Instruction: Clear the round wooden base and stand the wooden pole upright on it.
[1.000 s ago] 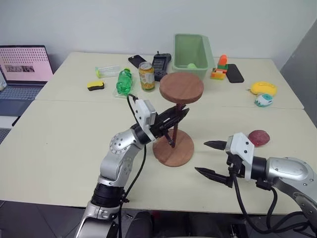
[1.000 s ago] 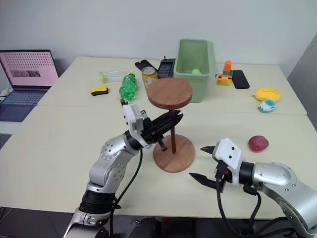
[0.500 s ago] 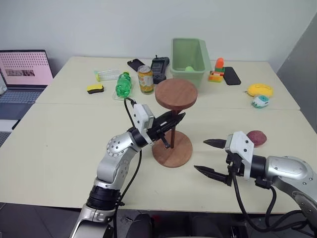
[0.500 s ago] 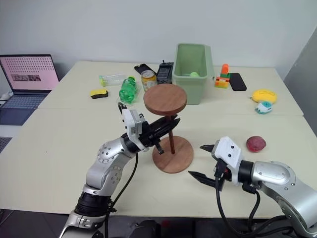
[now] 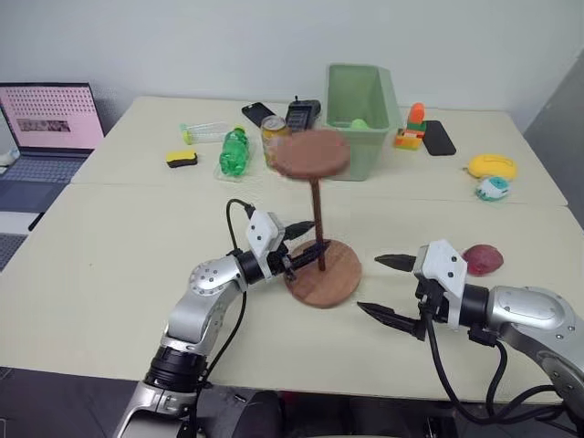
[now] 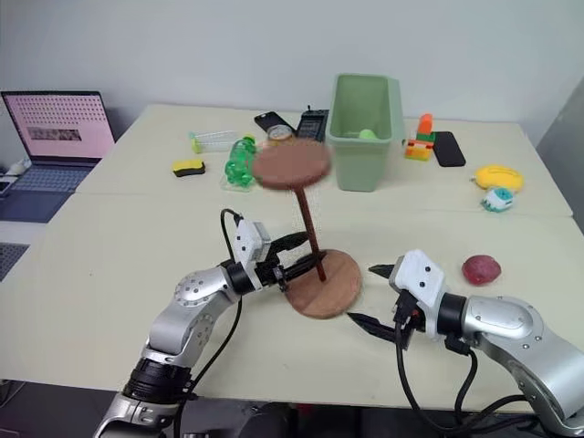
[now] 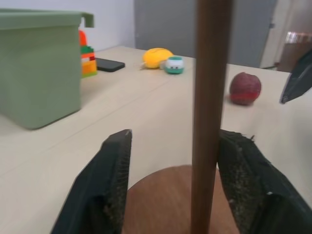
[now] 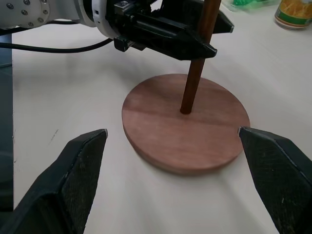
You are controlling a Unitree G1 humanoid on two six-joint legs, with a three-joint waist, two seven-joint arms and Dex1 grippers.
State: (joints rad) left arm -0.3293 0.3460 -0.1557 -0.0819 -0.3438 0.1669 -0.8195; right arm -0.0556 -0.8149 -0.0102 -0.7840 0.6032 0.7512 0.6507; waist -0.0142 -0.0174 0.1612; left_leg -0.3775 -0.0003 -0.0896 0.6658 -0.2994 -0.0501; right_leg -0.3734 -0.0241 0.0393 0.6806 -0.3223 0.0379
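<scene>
Wooden pole [image 5: 316, 224] stands socketed in round wooden base [image 5: 325, 272]; left hand [image 5: 305, 247] parted around it, gripping nothing; right hand [image 5: 383, 287] wide, empty, nearby as guard.

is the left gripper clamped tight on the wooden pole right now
No. In the left wrist view the wooden pole stands between the left gripper fingers with a clear gap on one side.
</scene>
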